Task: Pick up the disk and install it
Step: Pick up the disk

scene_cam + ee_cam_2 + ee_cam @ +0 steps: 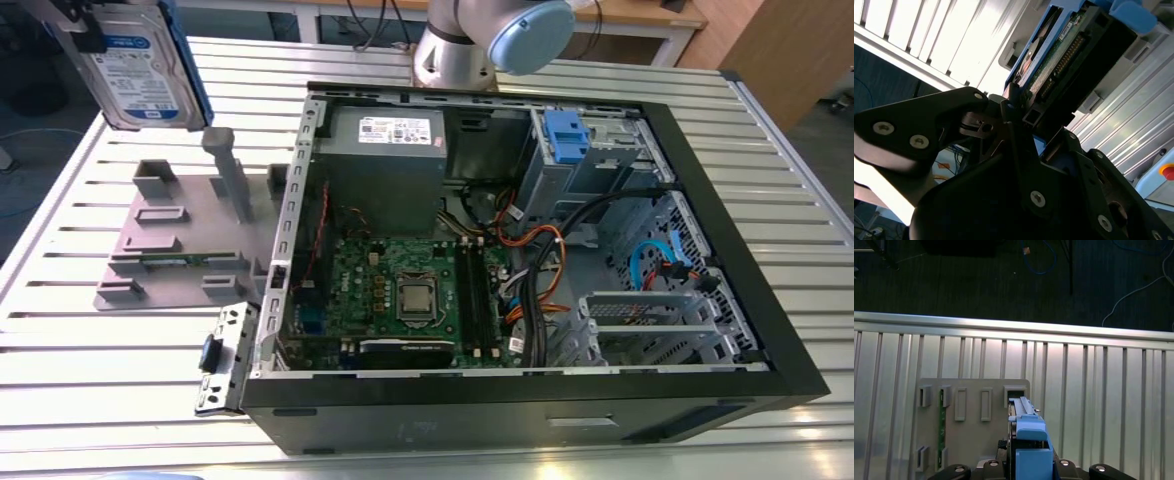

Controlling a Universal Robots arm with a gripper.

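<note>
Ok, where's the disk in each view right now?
Exterior view: the disk at the exterior view's upper left, raised above the grey holder.
Second wrist view: the disk edge-on, circuit board showing, clamped in the hand.
First wrist view: the disk edge-on, over the grey holder.
Shared landmark: the slatted table.

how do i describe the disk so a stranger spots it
Find the open computer case on the table; a grey holder plate sits on the exterior view's left of it. The disk hangs in the air above that plate: silver, white-and-blue label, blue frame, unlike the bare blue clip inside the case.
</note>
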